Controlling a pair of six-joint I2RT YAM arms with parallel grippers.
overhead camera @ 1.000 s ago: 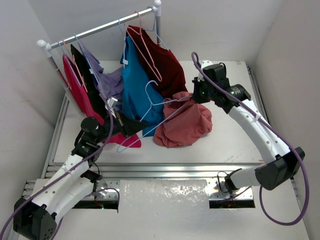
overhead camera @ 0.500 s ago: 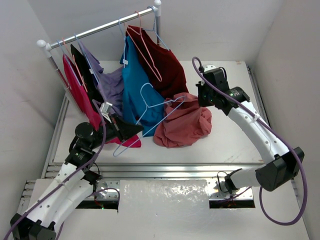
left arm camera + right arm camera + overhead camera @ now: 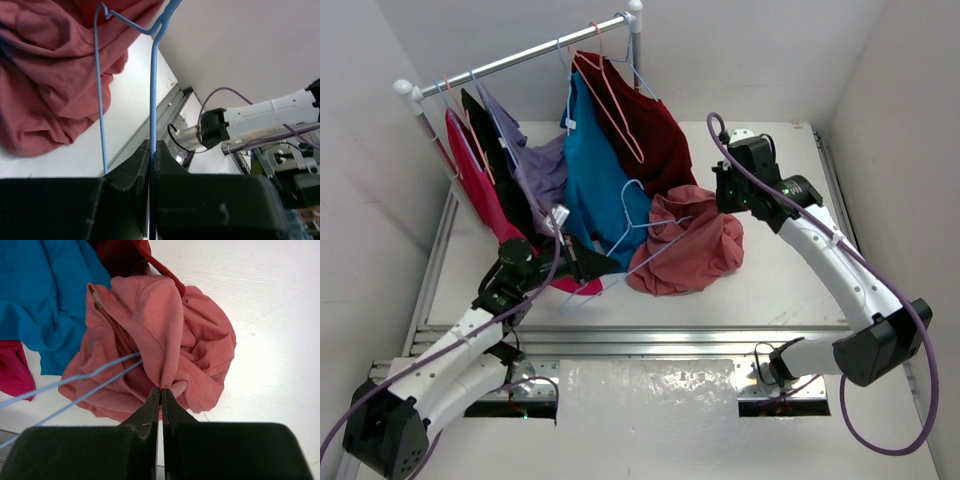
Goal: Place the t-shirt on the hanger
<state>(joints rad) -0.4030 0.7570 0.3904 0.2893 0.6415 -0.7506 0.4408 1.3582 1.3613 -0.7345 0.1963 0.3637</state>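
The salmon t-shirt (image 3: 692, 252) lies bunched on the white table, right of centre. Its ribbed collar edge (image 3: 157, 357) is lifted, and my right gripper (image 3: 720, 196) (image 3: 160, 389) is shut on that edge. The pale blue hanger (image 3: 617, 243) hangs tilted between the arms, and one shoulder end reaches into the t-shirt's folds. My left gripper (image 3: 603, 265) (image 3: 151, 145) is shut on one straight wire of the hanger (image 3: 152, 90). Two hanger wires (image 3: 90, 372) cross the cloth in the right wrist view. The hanger's hook (image 3: 632, 186) stands free in front of the teal shirt.
A clothes rack (image 3: 520, 55) stands at the back left with several shirts: maroon on a pink-red hanger (image 3: 645, 130), teal (image 3: 595, 190), lavender (image 3: 545, 170), black and magenta (image 3: 480, 190). Metal rails (image 3: 650, 338) run along the table's near edge. White walls close both sides.
My left gripper has lowered the hanger a little, and its end sits in the t-shirt's folds. The right gripper has hardly moved and still holds the collar.
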